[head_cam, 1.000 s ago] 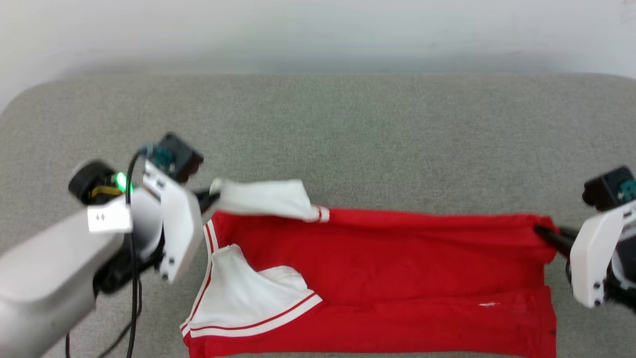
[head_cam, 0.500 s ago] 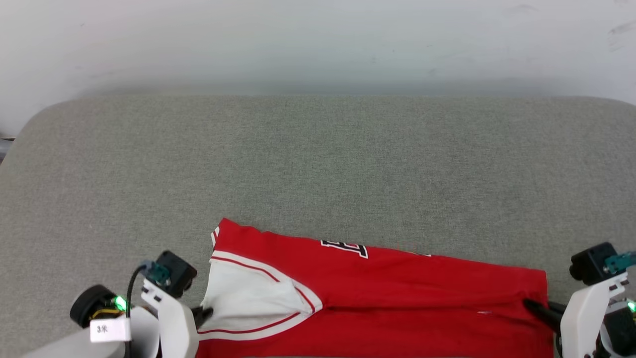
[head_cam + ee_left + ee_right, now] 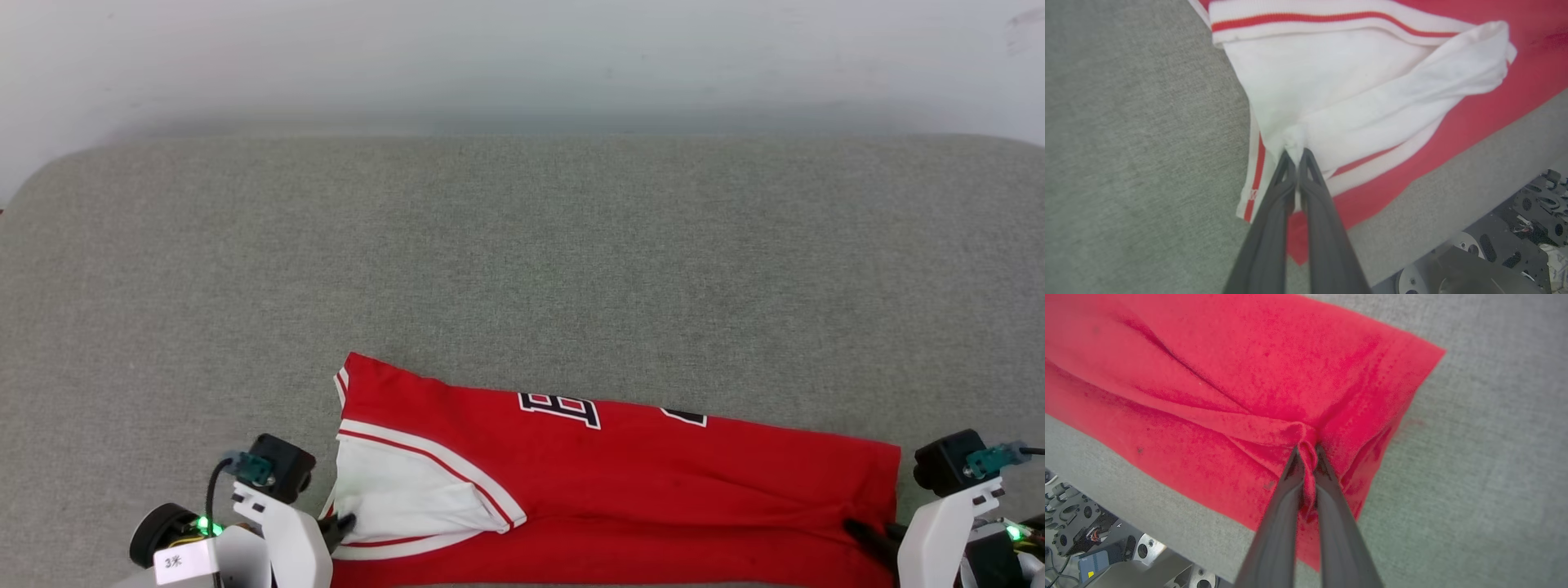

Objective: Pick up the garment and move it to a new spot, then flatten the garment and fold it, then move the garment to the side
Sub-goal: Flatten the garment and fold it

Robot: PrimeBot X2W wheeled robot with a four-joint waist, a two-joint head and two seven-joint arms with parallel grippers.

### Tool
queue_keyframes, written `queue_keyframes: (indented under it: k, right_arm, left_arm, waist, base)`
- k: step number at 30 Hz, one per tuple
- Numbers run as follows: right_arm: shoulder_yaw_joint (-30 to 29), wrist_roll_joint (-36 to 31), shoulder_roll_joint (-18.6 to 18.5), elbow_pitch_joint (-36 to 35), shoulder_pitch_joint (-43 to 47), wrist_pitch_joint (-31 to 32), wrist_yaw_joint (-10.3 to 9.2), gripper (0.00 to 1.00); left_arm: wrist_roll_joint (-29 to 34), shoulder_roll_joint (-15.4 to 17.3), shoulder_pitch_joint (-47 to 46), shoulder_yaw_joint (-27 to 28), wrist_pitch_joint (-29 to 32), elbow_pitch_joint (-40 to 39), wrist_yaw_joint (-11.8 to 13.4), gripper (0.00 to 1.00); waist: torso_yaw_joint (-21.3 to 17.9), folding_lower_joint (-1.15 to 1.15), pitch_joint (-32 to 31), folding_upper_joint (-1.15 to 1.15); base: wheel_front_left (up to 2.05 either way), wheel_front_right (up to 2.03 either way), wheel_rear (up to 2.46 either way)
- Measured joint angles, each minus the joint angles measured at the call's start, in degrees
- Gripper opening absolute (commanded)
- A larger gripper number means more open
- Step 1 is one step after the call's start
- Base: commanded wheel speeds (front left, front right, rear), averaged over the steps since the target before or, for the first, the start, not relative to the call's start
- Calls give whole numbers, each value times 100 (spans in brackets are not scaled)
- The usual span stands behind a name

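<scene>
Reference: the grey cushion [image 3: 522, 245].

Along the cushion's near edge, left of its middle, my left gripper [image 3: 343, 523] has its two dark fingers pressed together on a bunch of the white sleeve [image 3: 1355, 98]. The pinch sits just beside the red-and-white striped trim [image 3: 1257, 171]. The left wrist view confirms cloth caught at the tips.

The garment [image 3: 653, 482] lies flat on the cushion, stretched crosswise along that near edge. The bottom of the head view cuts off its nearest part. Red cloth faces up. Part of a black, white-outlined lettering [image 3: 559, 407] shows on the side of the garment toward the cushion's far edge; I cannot read it.

Toward the cushion's near right, creases run across the red cloth to my right gripper [image 3: 853, 529]. Its fingers are closed on a gathered fold of red cloth close to the garment's right-hand corner.

Below the cushion's near edge, the left wrist view shows grey perforated metal parts [image 3: 1494, 261].
</scene>
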Motion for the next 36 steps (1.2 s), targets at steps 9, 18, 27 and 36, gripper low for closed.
queue_keyframes:
  k: [9, 18, 27, 36]
  right_arm:
    - [-363, -271, 56, -378, 49, -537, -1, 100]
    - [-1330, -535, 30, -1226, 287, -296, -1, 100]
    - [-2131, -711, 105, -1296, 460, 673, -1, 100]
    - [-2298, -818, 328, -989, 534, 1413, -1, 100]
  left_arm:
    - [27, 123, 328, 434, -1088, -302, 619, 100]
    - [209, 292, 644, 994, -2124, -712, 1513, 100]
    - [1098, -153, 1177, 2242, -2296, -943, 2160, 100]
    - [2676, -988, 2199, 3664, -2305, -1183, 2447, 100]
  waist:
    - [-55, 0, -312, 0]
    - [7, 0, -490, 0]
    - [172, 0, -429, 0]
    - [382, 0, -334, 0]
  base:
    - [0, 0, 0]
    - [0, 0, 0]
    - [0, 0, 0]
    - [0, 0, 0]
